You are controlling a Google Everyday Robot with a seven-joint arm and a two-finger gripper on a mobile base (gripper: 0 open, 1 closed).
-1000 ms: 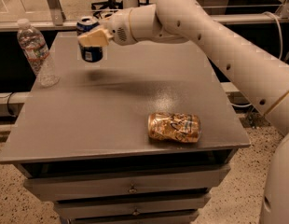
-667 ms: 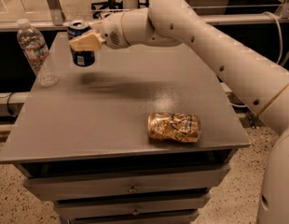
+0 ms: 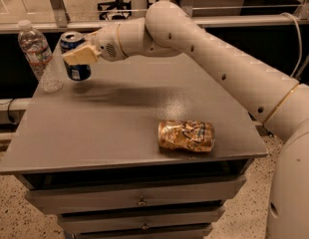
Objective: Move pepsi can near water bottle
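- Since approx 1 s ago, pincer (image 3: 77, 54) w/ pepsi can (image 3: 77, 72) has shifted left across the far side of the desk (image 3: 109, 128) and a bit lower, closing on the water bottle (image 3: 37, 51); nothing else has moved.
- Pincer: clamped on the pepsi can at mid-height; a cream-tan finger (image 3: 83, 57) lies across the can's front, the other is hidden behind it.
- Pepsi can: upright, dark blue body, silver top w/ rim catching light, white and red marks below the finger. It is held above the far-left corner of the desk, just right of the bottle, w/ a narrow gap between them. Its base is clear of the desk.
- Water bottle: upright at the far-left edge, clear ribbed plastic, white cap, white-and-red label; roughly twice the can's height.
- Arm (image 3: 219, 63): white, reaches in from the right, over the back of the desk; its shadow falls on the grey top.
- Gold can (image 3: 186, 136): lies on its side near the front-right edge, well apart from the other two.
- Drawers (image 3: 139, 200): below the top, closed.
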